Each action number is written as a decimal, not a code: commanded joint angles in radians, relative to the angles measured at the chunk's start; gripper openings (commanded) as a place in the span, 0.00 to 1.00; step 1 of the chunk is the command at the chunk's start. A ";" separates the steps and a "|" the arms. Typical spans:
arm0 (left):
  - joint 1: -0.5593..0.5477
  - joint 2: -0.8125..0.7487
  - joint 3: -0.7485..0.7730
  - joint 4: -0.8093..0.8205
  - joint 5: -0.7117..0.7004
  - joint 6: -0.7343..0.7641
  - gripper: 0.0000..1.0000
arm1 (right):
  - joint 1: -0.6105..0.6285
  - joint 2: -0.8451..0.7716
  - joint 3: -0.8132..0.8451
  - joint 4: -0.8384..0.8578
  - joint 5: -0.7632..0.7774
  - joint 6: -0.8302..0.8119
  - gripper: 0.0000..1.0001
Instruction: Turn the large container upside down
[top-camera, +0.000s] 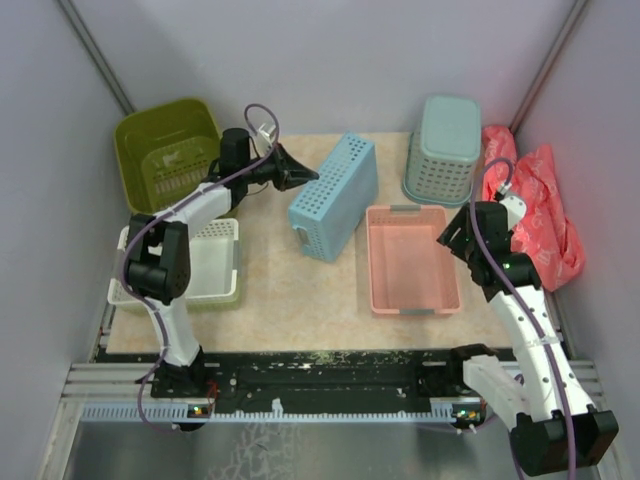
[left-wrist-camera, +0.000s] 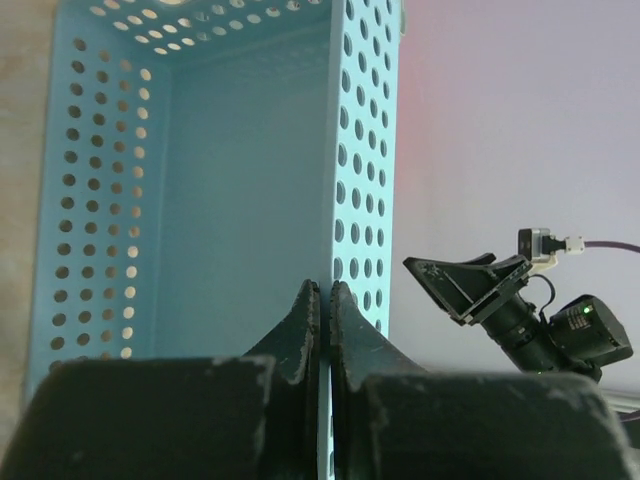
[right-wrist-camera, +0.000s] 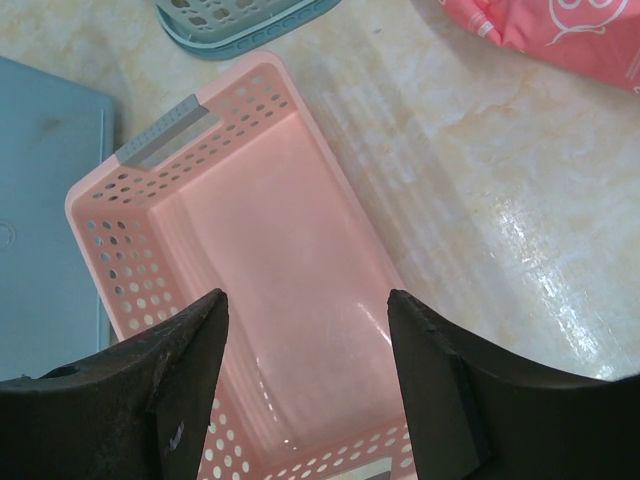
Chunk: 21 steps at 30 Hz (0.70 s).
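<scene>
The large olive-green tub (top-camera: 165, 150) stands open side up at the back left, its slotted bottom showing inside; no gripper touches it. My left gripper (top-camera: 300, 180) is to its right, shut on the wall of a light blue perforated basket (top-camera: 335, 195), which is tipped up on its side. In the left wrist view the gripper (left-wrist-camera: 325, 290) pinches that wall's edge, and the basket's inside (left-wrist-camera: 200, 200) fills the left half of the frame. My right gripper (top-camera: 455, 235) is open and empty above a pink perforated basket (top-camera: 410, 260), as the right wrist view (right-wrist-camera: 305, 300) also shows.
A teal lattice basket (top-camera: 443, 150) sits upside down at the back right, beside a pink-red bag (top-camera: 540, 200). A white basket (top-camera: 200, 265) rests in a pale-green tray at the left. The right wrist view shows the pink basket (right-wrist-camera: 290, 250) and the blue basket's side (right-wrist-camera: 45, 220).
</scene>
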 joint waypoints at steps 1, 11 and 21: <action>0.049 0.035 0.042 0.039 0.030 -0.001 0.00 | 0.000 -0.023 0.049 0.036 -0.025 -0.006 0.65; 0.105 0.101 0.236 -0.421 -0.204 0.352 0.66 | 0.001 -0.013 0.049 0.047 -0.043 -0.012 0.65; 0.102 0.061 0.441 -0.649 -0.477 0.549 0.99 | 0.061 0.037 0.021 0.132 -0.221 -0.061 0.68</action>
